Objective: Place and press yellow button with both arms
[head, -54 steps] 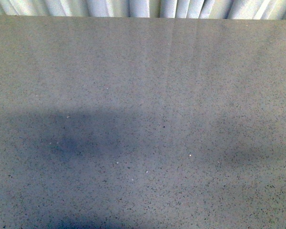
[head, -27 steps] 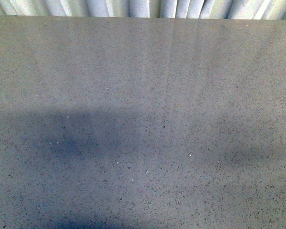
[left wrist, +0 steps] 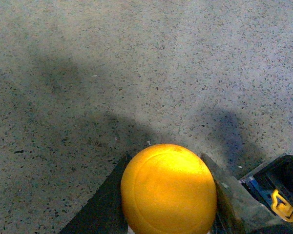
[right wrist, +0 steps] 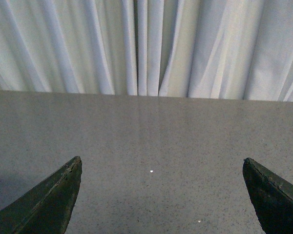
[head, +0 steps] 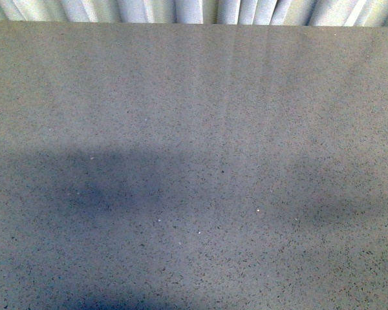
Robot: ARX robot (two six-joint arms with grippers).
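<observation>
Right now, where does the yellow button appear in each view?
Front: not in it.
Left wrist: the button is close to the camera, held between the left fingers.
Right wrist: not in it; the right gripper is open and holds nothing.
Shared landmark: the speckled table, in all three views.

Front view: from the body I look down and forward across the speckled table [head: 194, 97] to the curtain [head: 181, 10]. Left wrist view: steeply down, close above the table, yellow button [left wrist: 168, 190] large in the foreground. Right wrist view: low, nearly level, sharing the far table edge and curtain with the front view.
</observation>
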